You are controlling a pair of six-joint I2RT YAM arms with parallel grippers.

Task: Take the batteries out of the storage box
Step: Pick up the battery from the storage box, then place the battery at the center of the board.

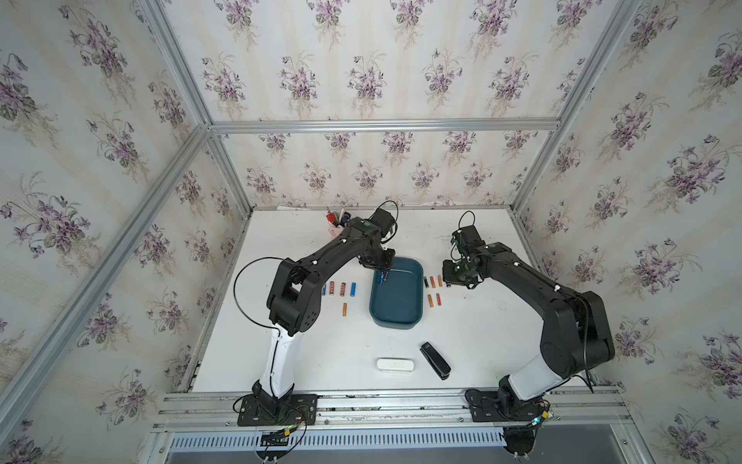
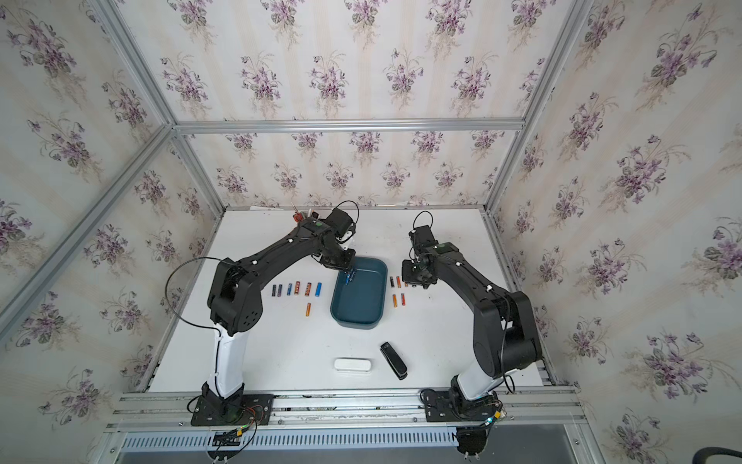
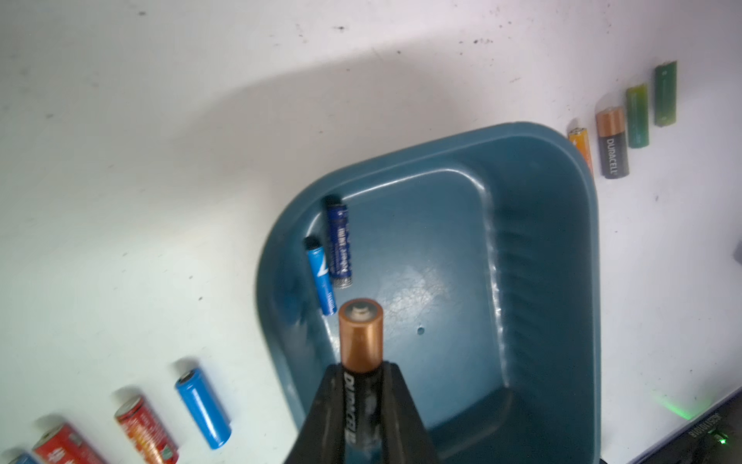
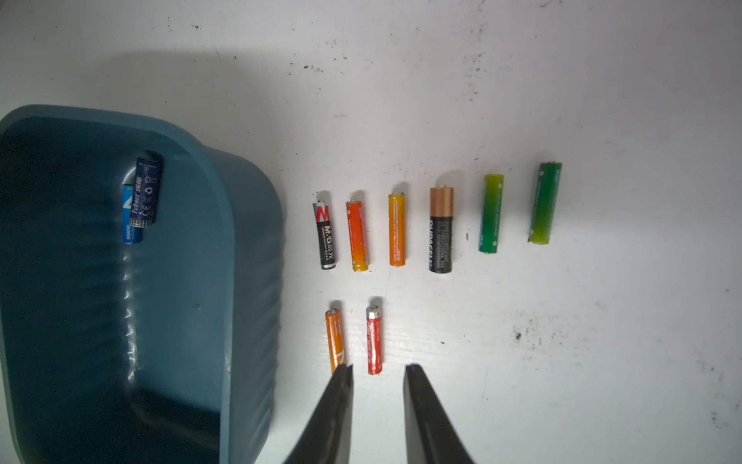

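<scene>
- Left wrist view first: the white table is the biggest thing. Most of the batteries lie on it in rows, on both sides of the box.
- The box is a dark blue-green tub with round corners. It sits on the table between my two arms, and its floor is mostly bare.
- My left gripper hangs over the box with its jaws clamped on a copper and black battery. Only the black end is pinched, so I think it could slip and drop back in if I swing fast.
- My right gripper has its jaws apart with nothing between them. It hangs near a red battery and an orange battery. A careless move could bump them and make them roll.
- A dark blue battery and a light blue battery lie in the box. They touch side by side, close to a wall near a corner. I think that makes them hard to pinch one at a time.
</scene>
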